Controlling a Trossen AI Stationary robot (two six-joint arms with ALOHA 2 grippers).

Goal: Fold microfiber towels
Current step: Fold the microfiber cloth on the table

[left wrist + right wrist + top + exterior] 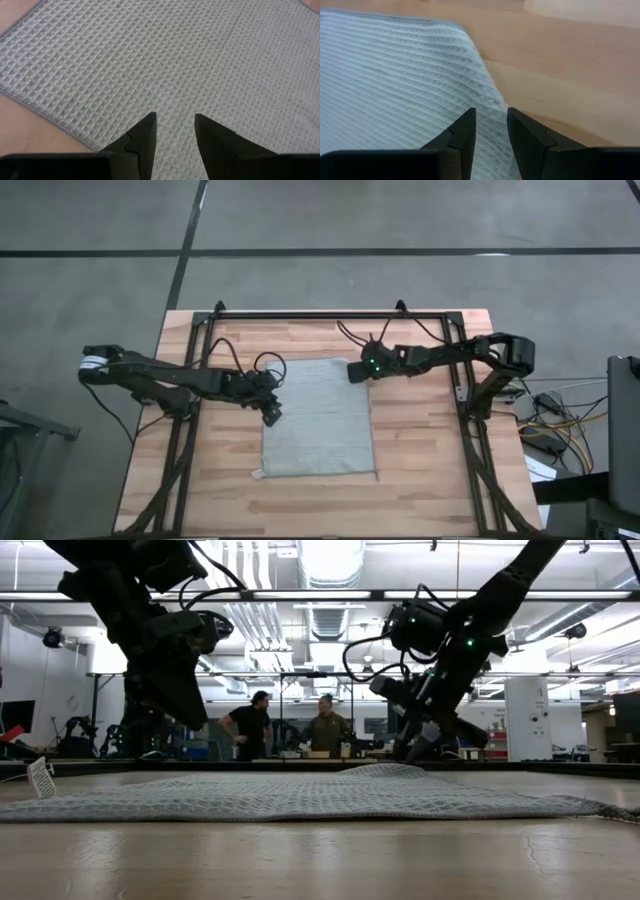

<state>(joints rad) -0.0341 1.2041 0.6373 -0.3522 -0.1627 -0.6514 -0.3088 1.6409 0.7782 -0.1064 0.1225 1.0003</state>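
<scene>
We find the microfiber towel (320, 420) spread flat at the centre of the wooden table (420, 440), its white tag (40, 778) at the low view's left edge. The left gripper (270, 415) hovers at the towel's left edge, fingers parted, grasping nothing. The right gripper (356, 372) sits over the upper right corner, fingers parted, empty. Two people (290, 728) stand behind.

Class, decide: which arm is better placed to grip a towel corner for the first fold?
Probably the right: the right gripper hovers open at the towel's far corner, while the left gripper sits mid-edge.
</scene>
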